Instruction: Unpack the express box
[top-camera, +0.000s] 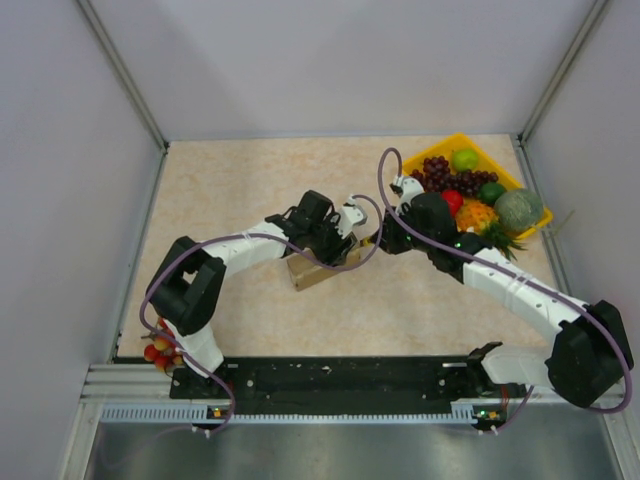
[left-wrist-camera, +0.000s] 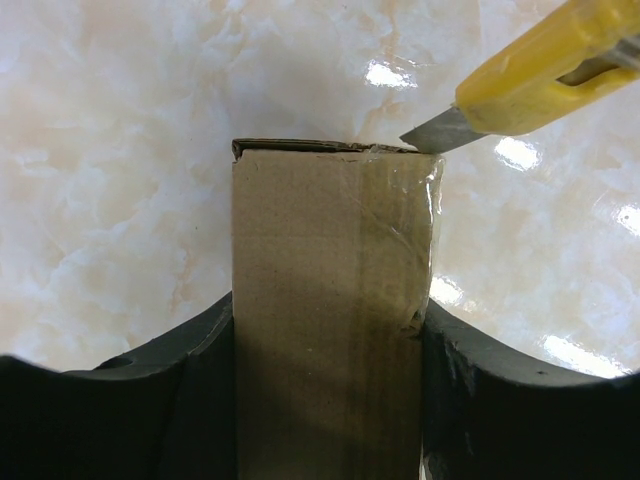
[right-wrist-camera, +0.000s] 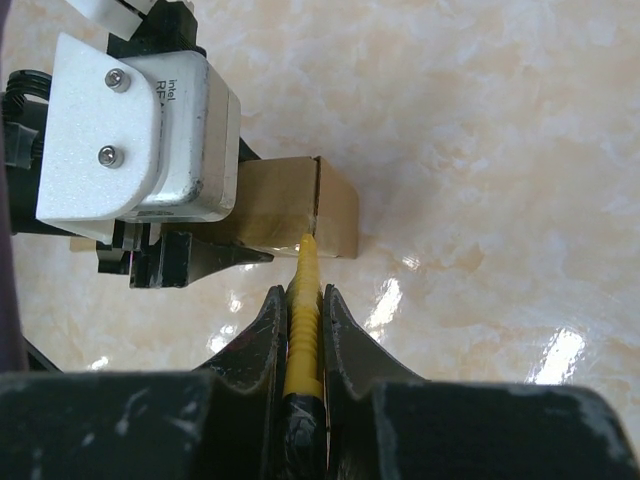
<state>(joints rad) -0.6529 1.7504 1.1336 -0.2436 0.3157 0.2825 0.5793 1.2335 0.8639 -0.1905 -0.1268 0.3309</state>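
Tabletop (top-camera: 400, 300): both arms angled inward over express box (top-camera: 318, 270).

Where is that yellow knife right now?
The yellow knife is clamped in the right gripper near the table's middle, its blade tip at the taped end of the cardboard box, which the left gripper holds.

One box (top-camera: 318, 270), one knife (left-wrist-camera: 530, 75), one tray (top-camera: 437, 151)

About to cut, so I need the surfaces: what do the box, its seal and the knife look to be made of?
Express box: matte brown cardboard, fibrous face. Seal: clear glossy tape, wrinkled and catching light, probably plastic. Knife: yellow body, apparently plastic; grey blade looks like metal.
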